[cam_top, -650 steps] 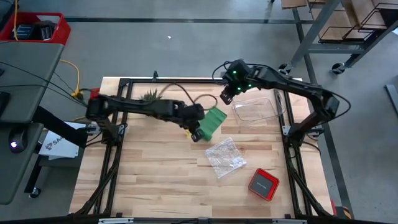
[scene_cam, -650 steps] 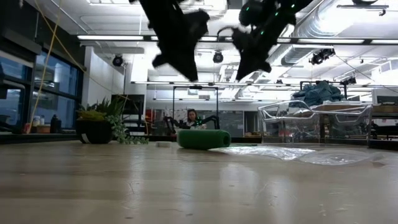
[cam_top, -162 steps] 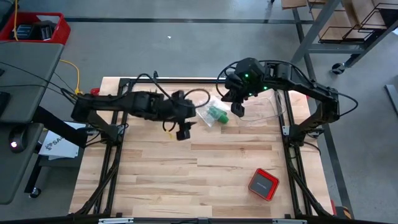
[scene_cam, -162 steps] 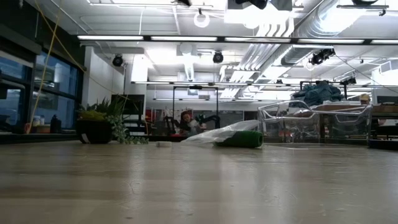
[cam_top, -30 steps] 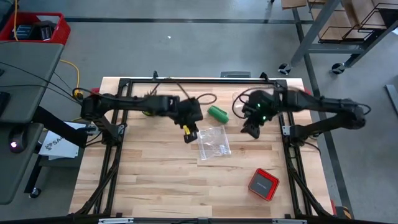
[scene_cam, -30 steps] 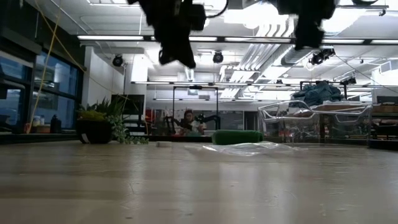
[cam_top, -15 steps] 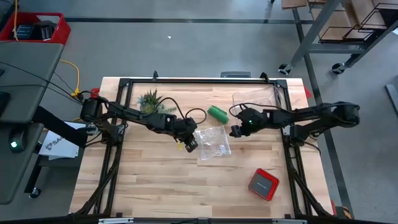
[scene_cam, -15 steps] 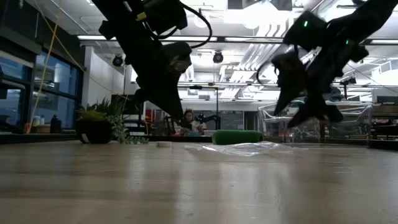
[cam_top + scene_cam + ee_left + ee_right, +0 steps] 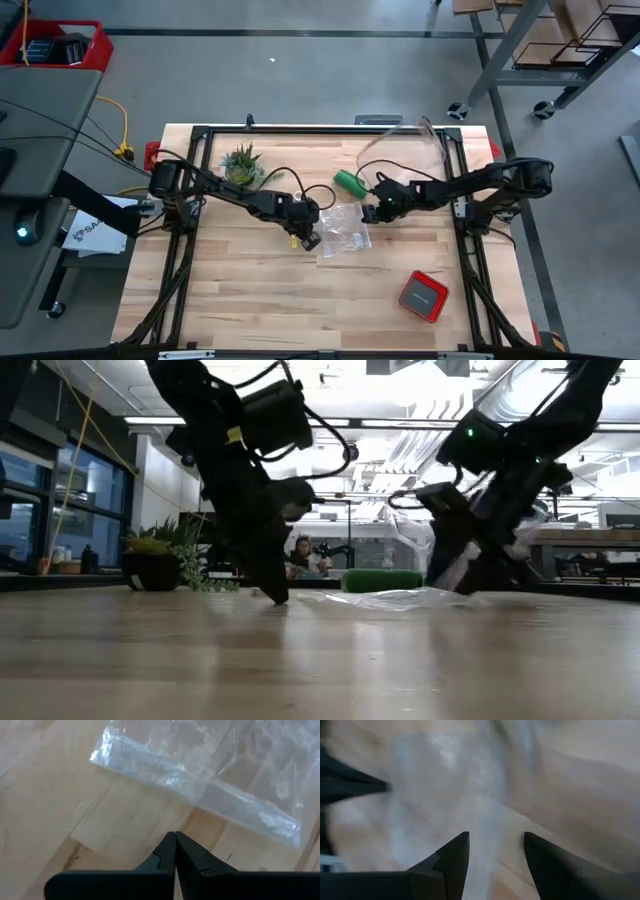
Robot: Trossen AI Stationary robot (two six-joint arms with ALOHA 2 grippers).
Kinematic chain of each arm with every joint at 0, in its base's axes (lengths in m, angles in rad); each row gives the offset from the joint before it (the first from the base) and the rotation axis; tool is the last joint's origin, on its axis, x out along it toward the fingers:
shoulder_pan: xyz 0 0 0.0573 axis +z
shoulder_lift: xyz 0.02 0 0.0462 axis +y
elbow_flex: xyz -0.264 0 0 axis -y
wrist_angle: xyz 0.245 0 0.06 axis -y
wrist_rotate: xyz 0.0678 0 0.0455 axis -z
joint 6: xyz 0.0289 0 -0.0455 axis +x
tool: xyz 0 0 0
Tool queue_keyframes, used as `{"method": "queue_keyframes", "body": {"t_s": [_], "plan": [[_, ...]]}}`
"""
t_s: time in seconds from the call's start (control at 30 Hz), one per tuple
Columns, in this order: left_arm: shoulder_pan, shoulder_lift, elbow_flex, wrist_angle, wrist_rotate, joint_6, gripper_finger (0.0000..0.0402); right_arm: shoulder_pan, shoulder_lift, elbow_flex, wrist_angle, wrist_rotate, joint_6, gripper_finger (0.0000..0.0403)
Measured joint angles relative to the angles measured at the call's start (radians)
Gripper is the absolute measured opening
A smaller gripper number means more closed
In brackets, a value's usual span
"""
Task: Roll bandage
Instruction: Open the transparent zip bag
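Bandage: 1 small green roll (image 9: 349,182) lies on the worktop (image 9: 250,290), toward the back, near the middle. It is all rolled up, so the rolling looks done.
Long way: the roll lies on its side, slanting from the back left to the front right as seen from above.
Bag: 1 clear plastic bag (image 9: 343,229) lies flat just in front of the roll. The roll is outside the bag, close to its back edge.
Left tool: the left tool (image 9: 305,240) is down at the worktop, at the bag's left edge. Its 2 fingers are pressed together with nothing between them.
Right tool: the right tool (image 9: 368,213) is low, at the bag's back right corner. Its 2 fingers are spread apart and hold nothing.
Which is nearer: the right tool is nearer the roll. The roll lies just behind it and a little to its left. The left tool is farther off, with the roll behind it and to its right.
Next move: I think the right tool would go left onto the bag.
Other things: 1 red box (image 9: 423,296) near the front right, 1 small plant (image 9: 240,161) at the back left, 1 clear tub (image 9: 415,140) at the back right.
Count: 2 arms, 2 tools, 1 bandage, 1 bag.
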Motion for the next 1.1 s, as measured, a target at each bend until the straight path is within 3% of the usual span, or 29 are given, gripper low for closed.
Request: {"method": "queue_keyframes", "body": {"t_s": [0.53,1.1], "plan": [[-0.006,0.003,0.000,0.064,0.001,-0.042,0.0000,0.011,0.019,0.001,0.080,-0.044,0.045,0.0181],[-0.010,0.002,0.000,0.069,0.040,-0.041,0.0000,0.112,0.018,0.002,0.187,-0.071,0.163,0.0181]]}}
